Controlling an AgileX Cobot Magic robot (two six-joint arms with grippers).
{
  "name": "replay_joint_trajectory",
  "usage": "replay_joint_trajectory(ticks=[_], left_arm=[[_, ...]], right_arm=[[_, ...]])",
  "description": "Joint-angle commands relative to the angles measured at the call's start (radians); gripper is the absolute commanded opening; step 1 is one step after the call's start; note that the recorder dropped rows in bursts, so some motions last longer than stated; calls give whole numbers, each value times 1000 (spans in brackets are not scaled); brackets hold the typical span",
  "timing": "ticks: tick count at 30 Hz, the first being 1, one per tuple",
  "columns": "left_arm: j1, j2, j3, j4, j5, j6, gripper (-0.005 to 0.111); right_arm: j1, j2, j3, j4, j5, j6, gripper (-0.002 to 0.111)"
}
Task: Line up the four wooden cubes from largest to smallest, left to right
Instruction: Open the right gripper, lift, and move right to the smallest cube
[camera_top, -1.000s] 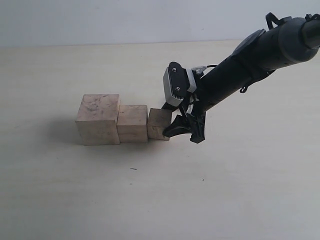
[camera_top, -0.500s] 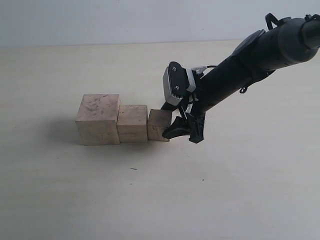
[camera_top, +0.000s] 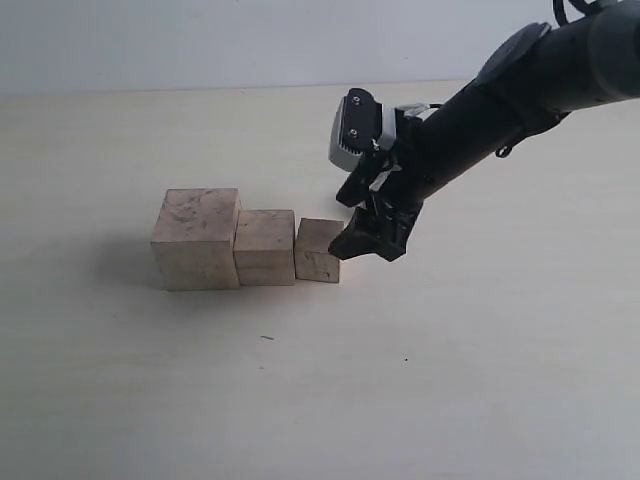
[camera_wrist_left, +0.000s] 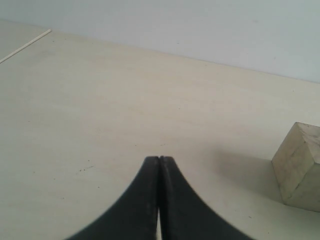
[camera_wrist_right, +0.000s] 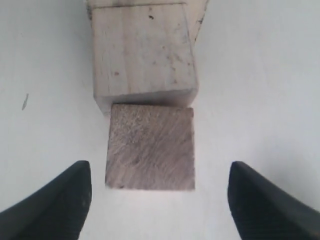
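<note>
**Plainly open: right gripper (camera_top: 368, 238) hangs at the end of the cube row**

On the pale table (camera_top: 300, 400) three wooden cubes stand in a line. They touch side to side and step down in size from left to right in the exterior view — the largest cube (camera_top: 197, 240), then the middle cube (camera_top: 265, 247), then the small cube (camera_top: 318, 252). The right gripper sits just beside the small cube's right end, seemingly a little off the table, on a dark arm (camera_top: 500, 90) that reaches in from the upper right. Its wrist view looks along the row. The small cube's grainy top face lies between the two black fingers (camera_wrist_right: 55, 200), which stand wide apart with bare table on either side — they grip nothing and touch nothing.

The left gripper (camera_wrist_left: 159, 160) shows only in its own wrist view, well above the table, its fingers pressed together with nothing between them. A lone cube (camera_wrist_left: 300, 170) stands off to one side there. It is probably the largest one, though that view alone does not settle which.
</note>
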Motion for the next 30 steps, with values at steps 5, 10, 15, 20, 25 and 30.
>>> replay_joint_trajectory(ticks=[5, 10, 15, 20, 25, 30], left_arm=[[-2, -6, 2, -9, -4, 0, 0], [-2, -6, 2, -9, -4, 0, 0], [-2, -6, 2, -9, -4, 0, 0], [-2, -6, 2, -9, -4, 0, 0], [-2, -6, 2, -9, -4, 0, 0], [-2, -6, 2, -9, -4, 0, 0]], right_arm=[[-4, -79, -2, -293, -11, 600, 59], [-4, -79, -2, -334, -165, 842, 33], [-4, -79, -2, -372, -225, 973, 0], [-6, -80, -2, -421, -320, 1031, 0], [-6, -80, -2, -423, -342, 1033, 13], [-6, -57, -2, -419, -349, 1079, 72]])
